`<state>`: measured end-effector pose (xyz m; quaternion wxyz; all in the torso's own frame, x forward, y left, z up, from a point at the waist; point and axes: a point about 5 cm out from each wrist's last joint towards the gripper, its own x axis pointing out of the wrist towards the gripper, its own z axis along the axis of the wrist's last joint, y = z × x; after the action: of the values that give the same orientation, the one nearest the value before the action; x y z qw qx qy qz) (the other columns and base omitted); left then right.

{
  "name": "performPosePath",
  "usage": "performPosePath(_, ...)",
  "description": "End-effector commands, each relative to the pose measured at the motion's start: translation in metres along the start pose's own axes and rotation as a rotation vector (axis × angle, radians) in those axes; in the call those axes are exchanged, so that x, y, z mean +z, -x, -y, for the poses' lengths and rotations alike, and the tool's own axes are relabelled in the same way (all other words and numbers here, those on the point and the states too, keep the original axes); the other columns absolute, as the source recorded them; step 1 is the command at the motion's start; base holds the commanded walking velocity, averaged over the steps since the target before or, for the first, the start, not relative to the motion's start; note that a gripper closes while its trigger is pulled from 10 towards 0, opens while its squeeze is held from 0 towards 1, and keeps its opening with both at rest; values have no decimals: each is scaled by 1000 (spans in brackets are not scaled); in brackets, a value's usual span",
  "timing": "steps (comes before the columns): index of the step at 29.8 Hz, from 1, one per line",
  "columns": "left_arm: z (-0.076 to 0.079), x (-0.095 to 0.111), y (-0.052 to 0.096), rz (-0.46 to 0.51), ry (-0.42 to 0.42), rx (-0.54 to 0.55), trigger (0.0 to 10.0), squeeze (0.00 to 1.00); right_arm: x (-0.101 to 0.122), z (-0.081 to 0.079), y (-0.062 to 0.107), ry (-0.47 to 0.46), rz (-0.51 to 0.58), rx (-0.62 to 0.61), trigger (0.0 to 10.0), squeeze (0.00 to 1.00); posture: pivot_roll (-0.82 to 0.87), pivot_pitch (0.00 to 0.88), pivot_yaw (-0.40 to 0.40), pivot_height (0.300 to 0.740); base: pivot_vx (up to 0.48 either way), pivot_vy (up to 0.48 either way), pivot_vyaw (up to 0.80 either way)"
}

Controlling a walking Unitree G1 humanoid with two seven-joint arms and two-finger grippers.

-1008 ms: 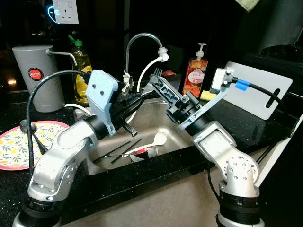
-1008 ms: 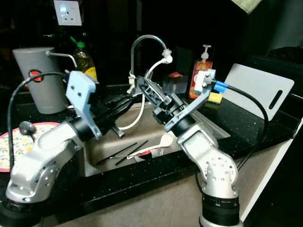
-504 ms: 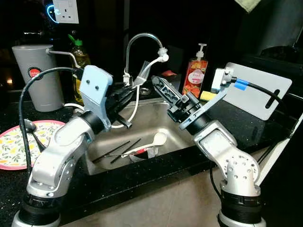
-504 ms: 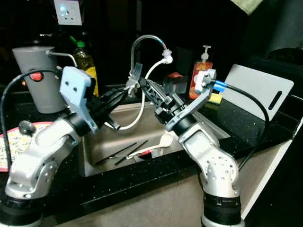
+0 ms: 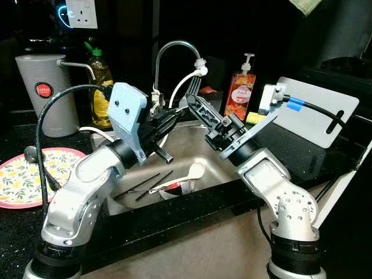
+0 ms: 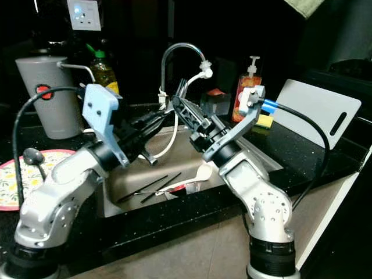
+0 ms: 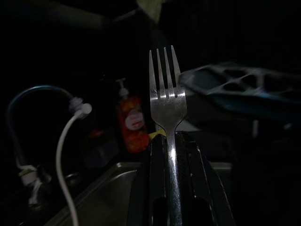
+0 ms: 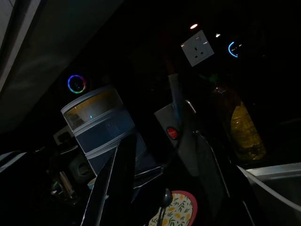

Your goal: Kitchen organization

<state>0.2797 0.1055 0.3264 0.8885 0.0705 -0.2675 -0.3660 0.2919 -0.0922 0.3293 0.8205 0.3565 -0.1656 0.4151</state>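
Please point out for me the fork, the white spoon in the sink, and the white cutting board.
fork (image 7: 167, 101): left wrist view, on the neck just below the tines.
white spoon (image 5: 197, 170): left eye view, on its bowl.
white cutting board (image 5: 317, 113): left eye view, on its flat face.

Over the sink (image 5: 192, 152), the left gripper (image 5: 174, 115) grips a fork (image 5: 193, 90), tines up beside the faucet (image 5: 174, 55). The right gripper (image 5: 200, 107) hovers alongside, fingers parted. Chopsticks (image 5: 152, 185) and a white spoon (image 5: 189, 174) lie in the basin.
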Motion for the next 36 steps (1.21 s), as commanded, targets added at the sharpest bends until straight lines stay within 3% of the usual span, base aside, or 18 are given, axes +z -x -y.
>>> performPosePath(1,7,1,0,6,11,-39,10000,0,0,3,2,1,-1,-16,10000,0,-70,0,-93,740,0,0,0)
performPosePath(9,11,-3,0,-6,20,-76,10000,0,-1,3,2,-4,-1,-15,9765,0,-76,0,-91,740,0,0,0)
performPosePath(10,11,-5,0,-10,16,-76,10000,0,-1,3,2,-2,-1,-15,8706,0,-76,0,-92,740,0,0,0)
performPosePath(11,11,-6,-1,-12,10,-73,10000,0,0,3,2,-2,3,-16,4627,0,-72,0,-96,740,0,0,0)
performPosePath(13,11,-6,-1,-13,7,-70,10000,0,0,3,2,-3,6,-16,4627,0,-71,0,-98,740,0,0,0)
performPosePath(14,9,-4,-1,-7,8,-59,10000,0,0,3,1,-9,9,-15,0,0,-72,0,-101,740,0,0,0)
performPosePath(30,6,-10,-3,-33,-5,-40,10000,0,0,-1,5,-13,19,8,0,0,-84,0,-86,740,0,0,0)
performPosePath(31,5,-9,-4,-22,18,-26,10000,647,0,0,4,-10,14,-1,2706,0,-84,0,-86,740,0,0,0)
performPosePath(32,4,-8,-4,-14,26,-12,10000,1000,-1,2,4,-4,8,-12,10000,0,-85,0,-84,740,0,0,0)
performPosePath(34,-2,-5,-5,-3,32,48,10000,1000,-2,3,3,12,1,-20,10000,0,-80,0,-79,740,0,0,0)
performPosePath(35,-4,-3,-4,2,43,54,10000,0,-3,3,3,16,2,-21,10000,0,-79,0,-75,740,0,0,0)
performPosePath(36,-5,-2,-3,6,50,56,10000,0,-3,3,3,20,3,-22,10000,0,-78,0,-75,740,0,0,0)
